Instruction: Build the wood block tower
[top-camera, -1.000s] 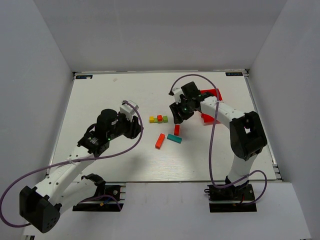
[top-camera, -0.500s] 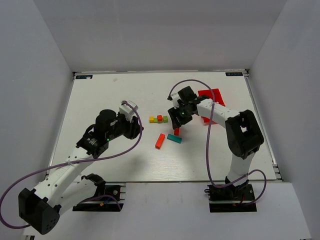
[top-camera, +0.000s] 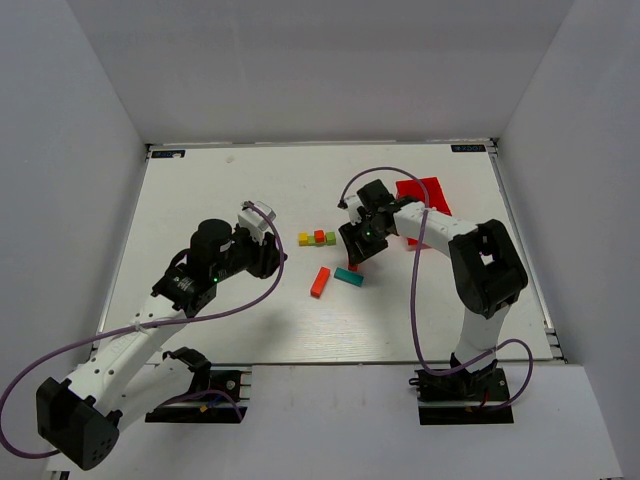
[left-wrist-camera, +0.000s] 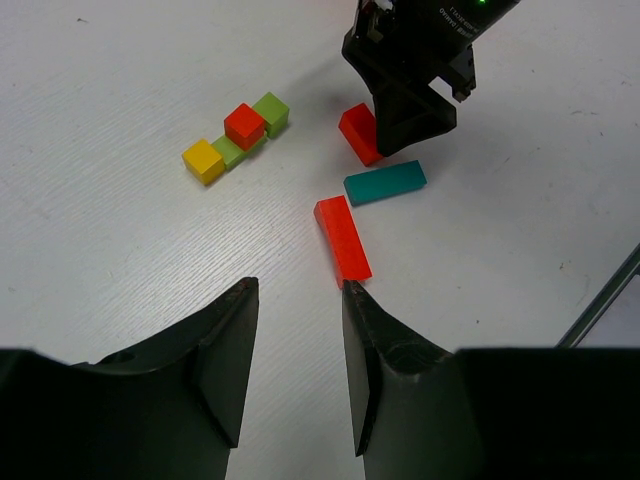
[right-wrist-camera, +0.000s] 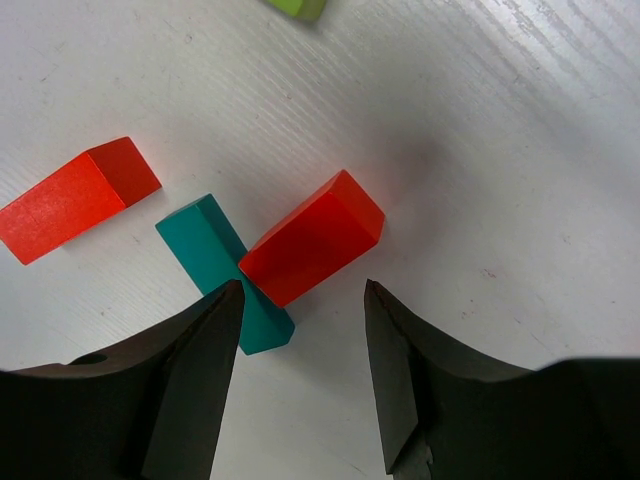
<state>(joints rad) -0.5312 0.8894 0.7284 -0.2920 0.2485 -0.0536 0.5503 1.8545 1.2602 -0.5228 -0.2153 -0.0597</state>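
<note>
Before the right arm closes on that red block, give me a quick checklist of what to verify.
1. The right gripper is open: ok.
2. The red block sits square to the jaws: not ok, it lies diagonally.
3. The teal bar is out of the closing path: not ok, its end lies right by the jaws.
4. The red block is free of the teal bar: cannot tell.
5. The left gripper is open and empty: ok.

You won't find any text you can read here. The two small dark labels on the table, upper left and upper right of the overhead view, are too small to make out. The white print on the right gripper, at the top edge of the left wrist view, is cropped and blurred.
</note>
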